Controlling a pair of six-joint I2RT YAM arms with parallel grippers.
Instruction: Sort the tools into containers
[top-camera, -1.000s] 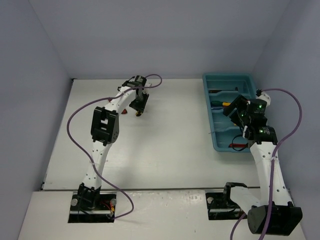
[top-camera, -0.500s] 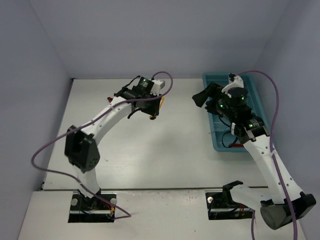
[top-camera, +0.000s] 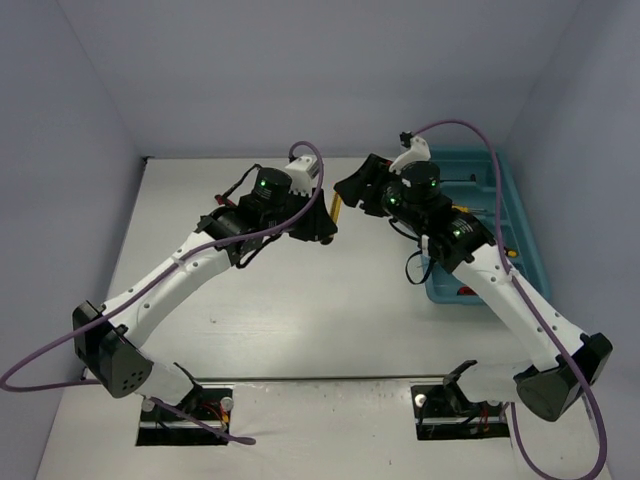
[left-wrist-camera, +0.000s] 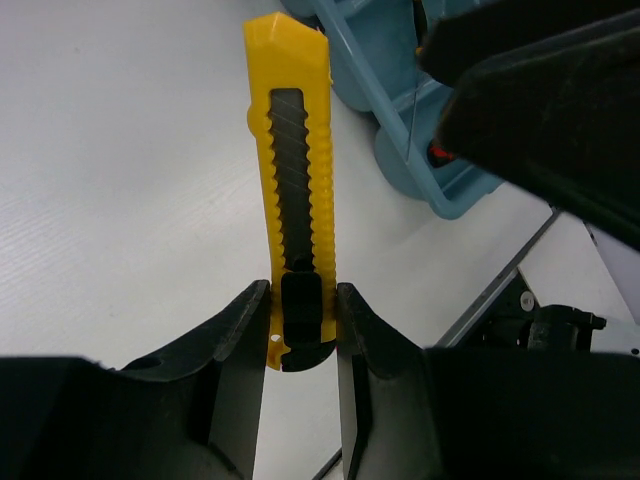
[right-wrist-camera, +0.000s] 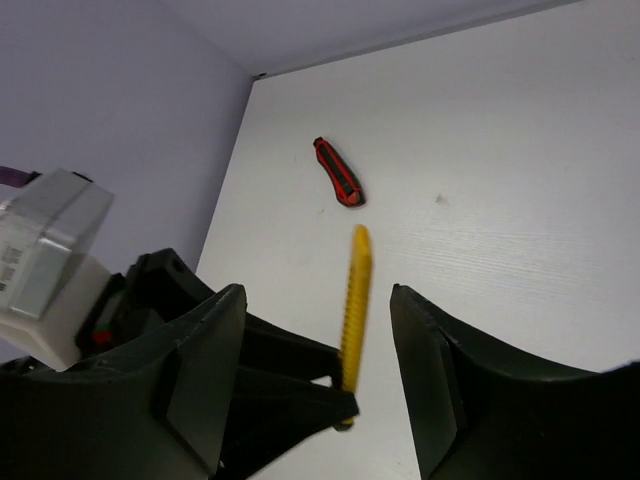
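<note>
Left hand (left-wrist-camera: 300, 330) clamped on yellow utility knife (left-wrist-camera: 292, 150), held above mid-counter (right-wrist-camera: 520, 150). Right hand (right-wrist-camera: 315, 300) partly open, empty, facing it. Teal tray (top-camera: 478, 153) holds some tools; red utility knife (right-wrist-camera: 339, 172) unsorted on counter.

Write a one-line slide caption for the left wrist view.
Left claw grips one end of a yellow utility knife above the white table, teal tray just beyond.

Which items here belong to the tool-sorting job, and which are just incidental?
Job: yellow utility knife in the left claw; red utility knife on the table; teal tray; open right claw.
Incidental: purple cable; arm base mounts.
</note>
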